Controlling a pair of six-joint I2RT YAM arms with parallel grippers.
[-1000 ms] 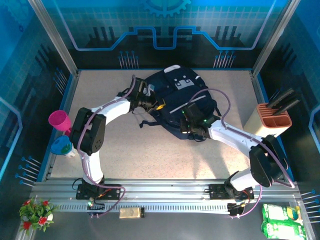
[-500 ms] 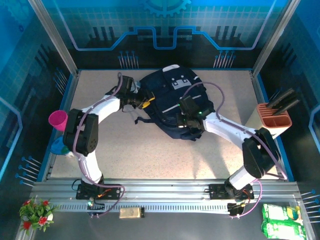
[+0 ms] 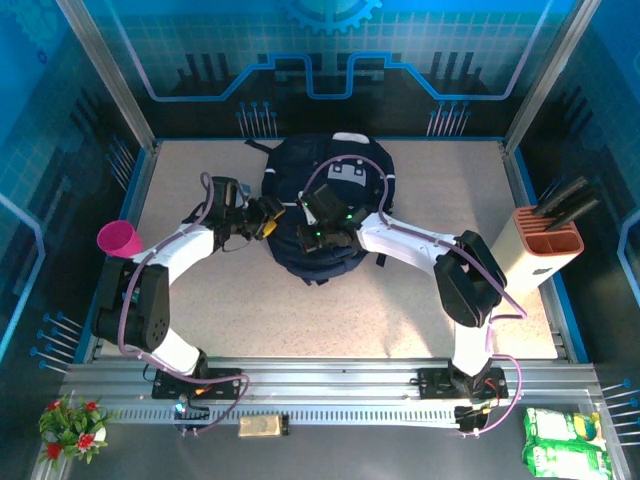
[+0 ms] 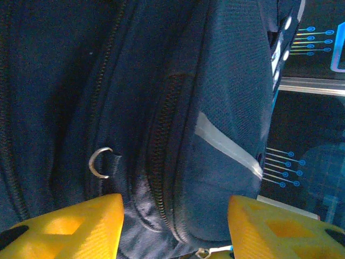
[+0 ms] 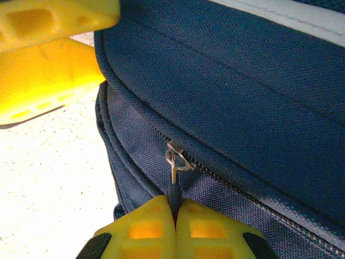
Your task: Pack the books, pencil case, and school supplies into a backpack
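While our right tool (image 5: 175,213) pinches the zipper pull (image 5: 173,171) on the backpack (image 3: 345,175) and our left tool (image 4: 175,221) stands apart (holding nothing), we judge zipping is in hand, needing a steady pull along the track.

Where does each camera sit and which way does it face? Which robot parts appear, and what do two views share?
Top external: above and behind the arm bases, looking down on the speckled beige table and dark navy fabric backpack; white left arm and right arm show.
Left wrist: on the left arm, facing the backpack's zippered side; yellow left fingers stand apart.
Right wrist: on the right arm, facing the backpack's edge; yellow right fingers pinch the metal zipper pull.
Shared: left fingers also show in the right wrist view.
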